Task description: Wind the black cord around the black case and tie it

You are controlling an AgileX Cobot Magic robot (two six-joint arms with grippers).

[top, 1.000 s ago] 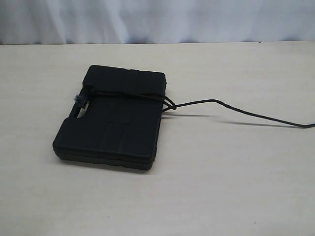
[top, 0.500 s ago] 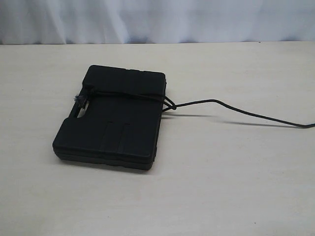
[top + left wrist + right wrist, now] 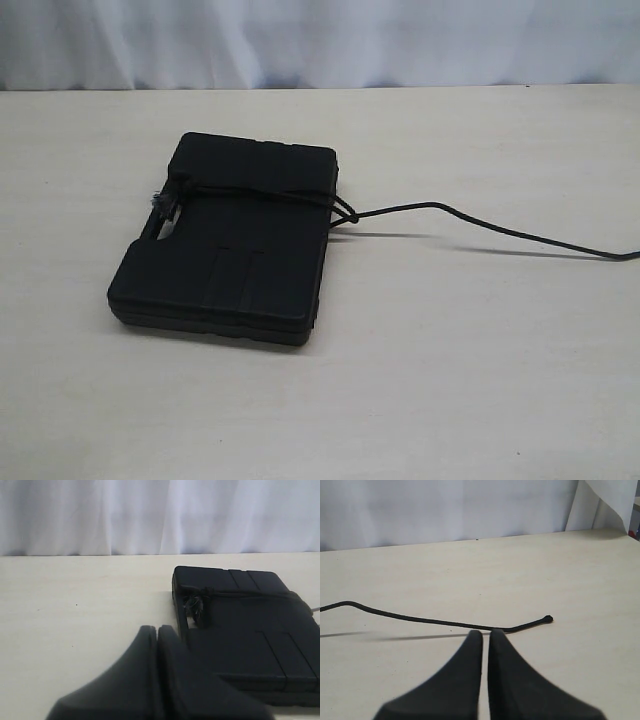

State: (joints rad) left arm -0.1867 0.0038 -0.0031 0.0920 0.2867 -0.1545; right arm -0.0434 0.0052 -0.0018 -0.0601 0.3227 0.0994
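A: Step in hand?
B: Black cord point(image 3: 480, 225) crosses black case point(image 3: 225, 240) once and is knotted at its edge. Wrap and tie look done.
A: Grippers?
B: Both pressed closed, empty. Case sits just ahead of left gripper point(image 3: 156, 630). Cord's loose end point(image 3: 530, 625) lies just past right gripper point(image 3: 485, 632). To tighten, it must open first.

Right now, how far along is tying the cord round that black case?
Done: the black cord crosses the black case and looks knotted at its edge. In hand: nothing clear; left gripper and right gripper are shut, the right beside the loose tail. Left: maybe only tightening.
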